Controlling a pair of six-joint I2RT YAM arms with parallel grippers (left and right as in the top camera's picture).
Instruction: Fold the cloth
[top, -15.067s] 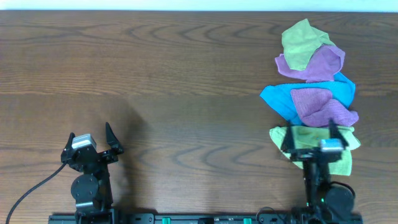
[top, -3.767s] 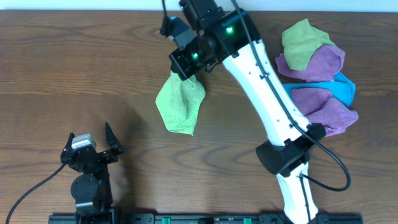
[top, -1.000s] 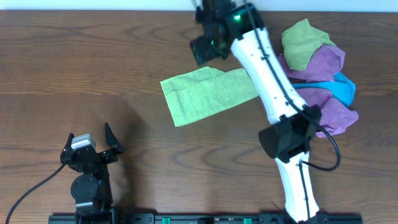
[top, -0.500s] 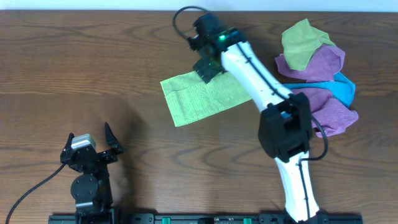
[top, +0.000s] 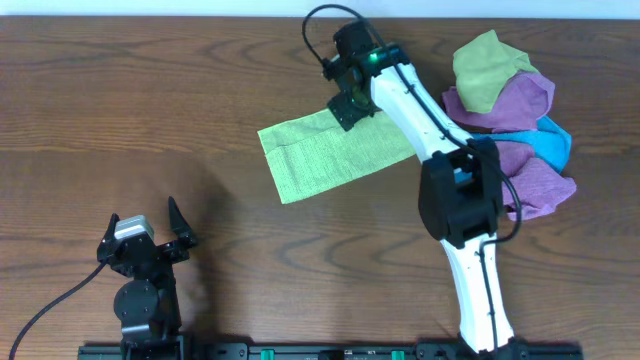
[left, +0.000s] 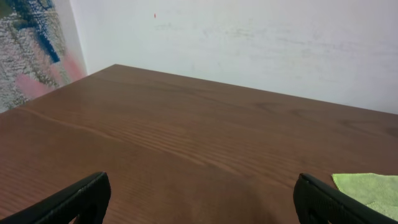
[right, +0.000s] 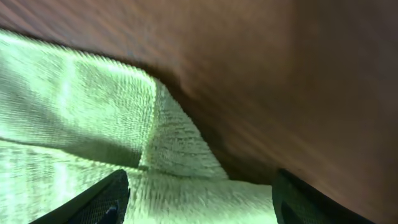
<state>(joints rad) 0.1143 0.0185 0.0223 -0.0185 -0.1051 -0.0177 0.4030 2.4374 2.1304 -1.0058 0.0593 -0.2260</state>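
Green woven cloth (top: 335, 155) lies spread flat mid-table (top: 150, 90), a slanted strip with a faint crease near its left end. Soft, light, limp: likely sags and drags, so pinch a corner or short edge. Right gripper (top: 350, 103) sits over the far edge, fingers apart, nothing held. Left gripper (left: 200, 190) parked near the front edge, spread wide, empty. Spare cloths (top: 510, 110) are piled at right.

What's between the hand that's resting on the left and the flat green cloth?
Nothing, only bare wooden table between the left hand and the light green cloth, seen in the overhead view.
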